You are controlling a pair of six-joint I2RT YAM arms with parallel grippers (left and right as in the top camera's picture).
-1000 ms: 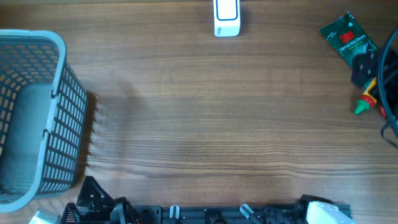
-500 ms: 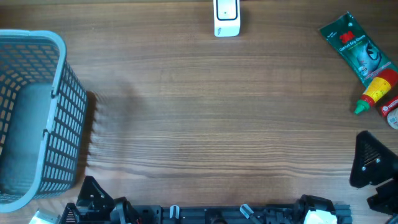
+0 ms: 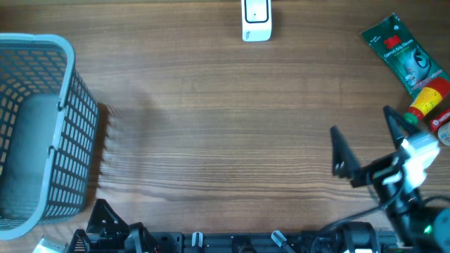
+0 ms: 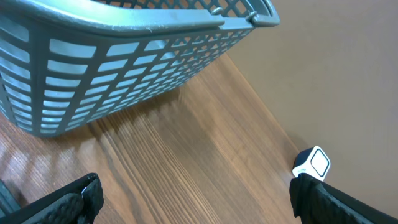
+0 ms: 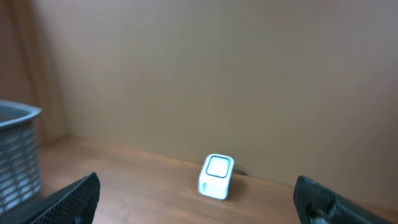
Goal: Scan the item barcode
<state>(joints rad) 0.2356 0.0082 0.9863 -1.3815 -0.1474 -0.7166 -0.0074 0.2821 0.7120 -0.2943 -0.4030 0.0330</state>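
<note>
- Wood-grain table [image 3: 225, 126], plain tan wall behind it in both wrist views.
- right gripper [image 3: 367, 137]: jaws spread wide, nothing between them. It hangs over the table's right side, just short of the item cluster. Its wrist view faces the far wall, not the items.
- left gripper [image 4: 196, 196]: also spread wide and empty, at the near-left edge beside the basket [image 3: 35, 126]. Looks parked, leaving the right arm room to work.
- Items to scan are far right on the table, none held. The bottle [image 3: 430, 97], red-yellow body, is nearest; one right finger overlaps its green cap end in the overhead.
- green packet [image 3: 397, 53] lies just beyond the bottle. Can't tell if the two are touching or only just beside each other.
- third item [image 3: 444, 130] is cut off by the right edge; can't tell what it is.
- No barcode readable on anything from these views.
- scanner [image 3: 256, 20]: small white unit at the far edge, centre, face toward the arms. It is well apart from the items, so a picked item must cross open table to reach it.
- Nothing stands on that path; the basket is far left of it.
- Likely snag: the items are crowded, so wide jaws could nudge a neighbour going in.
</note>
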